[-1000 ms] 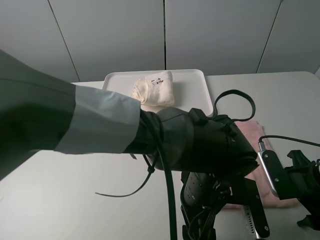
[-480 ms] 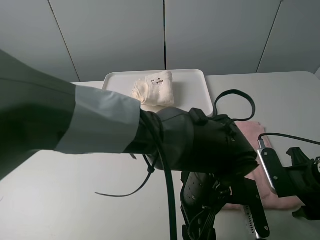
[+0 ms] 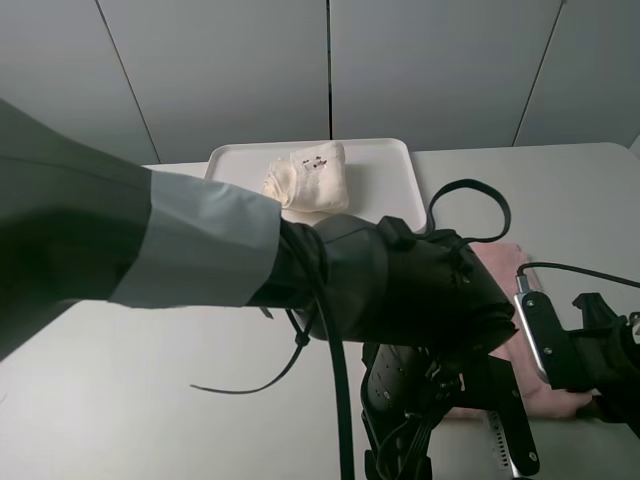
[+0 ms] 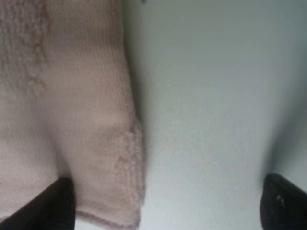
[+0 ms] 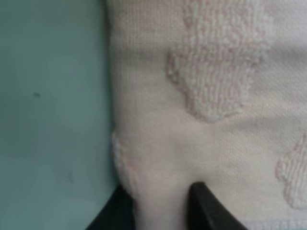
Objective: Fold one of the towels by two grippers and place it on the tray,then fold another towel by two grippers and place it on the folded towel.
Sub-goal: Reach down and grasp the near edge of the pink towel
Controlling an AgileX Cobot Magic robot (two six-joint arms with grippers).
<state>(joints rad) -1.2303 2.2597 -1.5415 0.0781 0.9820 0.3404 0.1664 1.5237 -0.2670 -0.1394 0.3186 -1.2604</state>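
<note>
The cream towel [image 3: 310,178] lies folded on the white tray [image 3: 385,165] at the back. The pink towel [image 3: 503,262] lies flat on the table at the front right, largely hidden behind my left arm. In the left wrist view my left gripper [image 4: 168,207] stands open at the pink towel's [image 4: 72,120] corner, one fingertip [image 4: 55,203] over the cloth and the other over bare table. In the right wrist view my right gripper [image 5: 160,208] is closing on a raised ridge at the edge of the pink towel [image 5: 216,96]. In the high view it [image 3: 600,405] sits at the towel's near right corner.
My left arm [image 3: 200,240] in its grey sleeve crosses the high view and hides the middle of the table [image 3: 130,390]. A black cable loop [image 3: 470,205] rises over the pink towel. Grey wall panels stand behind the tray.
My right gripper has stayed low at the pink towel's near right corner and its jaws have drawn closer together on the cloth. The left arm and the cream towel have not moved.
</note>
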